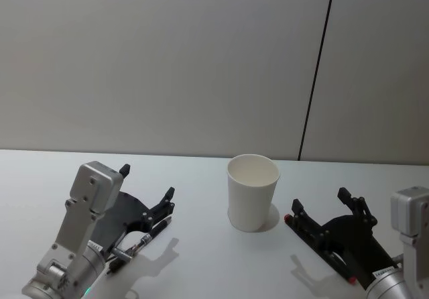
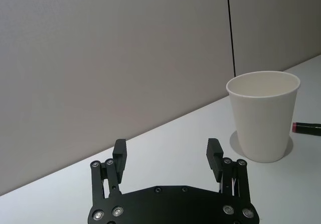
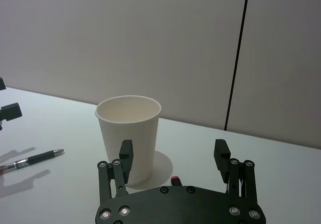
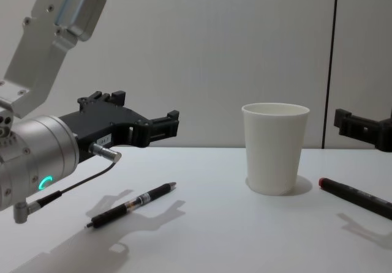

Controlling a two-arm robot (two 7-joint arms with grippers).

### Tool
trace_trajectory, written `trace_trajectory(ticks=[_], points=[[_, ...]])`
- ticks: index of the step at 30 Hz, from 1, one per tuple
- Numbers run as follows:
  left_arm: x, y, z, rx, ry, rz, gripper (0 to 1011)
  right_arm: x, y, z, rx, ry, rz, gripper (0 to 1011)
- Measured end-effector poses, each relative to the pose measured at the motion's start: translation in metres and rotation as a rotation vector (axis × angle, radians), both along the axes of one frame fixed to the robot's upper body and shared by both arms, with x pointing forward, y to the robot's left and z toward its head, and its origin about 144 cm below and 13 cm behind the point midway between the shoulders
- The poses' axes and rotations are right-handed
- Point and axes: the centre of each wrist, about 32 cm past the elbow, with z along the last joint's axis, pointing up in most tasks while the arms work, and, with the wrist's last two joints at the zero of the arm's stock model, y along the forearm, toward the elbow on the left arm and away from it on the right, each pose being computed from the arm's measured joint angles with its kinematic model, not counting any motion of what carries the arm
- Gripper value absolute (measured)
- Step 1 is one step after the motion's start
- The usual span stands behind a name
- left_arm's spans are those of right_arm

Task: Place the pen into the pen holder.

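The pen holder, a white paper cup (image 1: 252, 192) (image 4: 274, 147) (image 2: 263, 118) (image 3: 129, 133), stands upright in the middle of the table. A black pen with a clear barrel (image 4: 131, 204) (image 1: 143, 239) (image 3: 32, 159) lies flat on the table left of the cup. My left gripper (image 1: 147, 182) (image 4: 147, 111) (image 2: 167, 148) hovers open just above that pen, empty. A black marker with a red end (image 4: 358, 196) (image 2: 306, 128) lies right of the cup. Above it, my right gripper (image 1: 320, 202) (image 3: 173, 148) is open and empty, pointing at the cup.
The white table (image 1: 201, 259) runs back to a grey panelled wall (image 1: 201, 64) with a dark vertical seam. The cup sits between the two grippers, a short gap from each.
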Motion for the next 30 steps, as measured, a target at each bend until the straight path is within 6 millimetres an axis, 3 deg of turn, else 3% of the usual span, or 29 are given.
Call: trace_trajectory(ticks=[30], points=[[0.000, 0.000, 0.000, 0.000, 0.000, 0.000, 1003, 0.004, -0.032, 0.013, -0.098, 0.133, 0.001, 1001]])
